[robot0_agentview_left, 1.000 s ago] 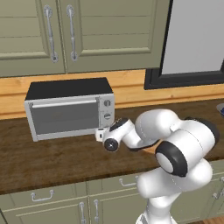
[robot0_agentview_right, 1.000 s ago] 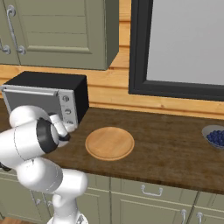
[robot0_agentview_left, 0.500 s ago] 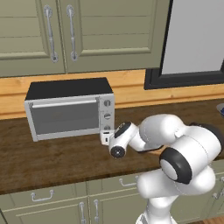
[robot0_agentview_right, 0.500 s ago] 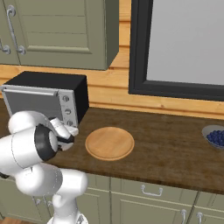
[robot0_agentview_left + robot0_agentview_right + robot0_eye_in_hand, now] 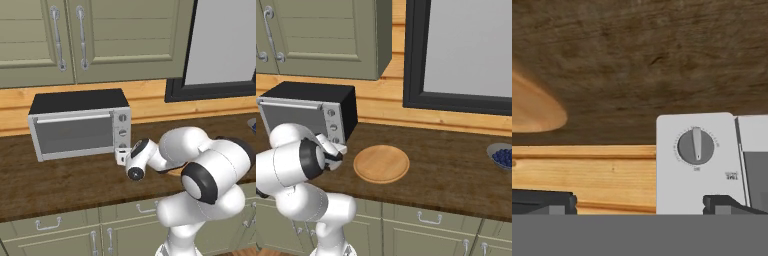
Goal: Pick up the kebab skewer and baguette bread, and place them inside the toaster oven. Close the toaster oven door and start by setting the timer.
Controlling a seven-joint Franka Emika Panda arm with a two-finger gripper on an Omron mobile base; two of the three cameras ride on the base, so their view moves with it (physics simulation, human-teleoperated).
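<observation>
The toaster oven (image 5: 80,125) stands on the counter (image 5: 456,165) with its door (image 5: 75,134) closed, so its interior is hidden; the skewer and loaf cannot be made out, and the round wooden plate (image 5: 381,163) beside the oven appears bare. The arm is folded low, its gripper (image 5: 121,155) just before the oven's knob column (image 5: 122,132). In the hand view one knob (image 5: 696,145) lies between widely parted, empty fingertips (image 5: 724,202).

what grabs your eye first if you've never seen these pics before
The big white arm's open claw hangs at the knob column of the closed silver toaster oven on the dark wooden counter. Right of the oven lies a bare round wooden plate.
</observation>
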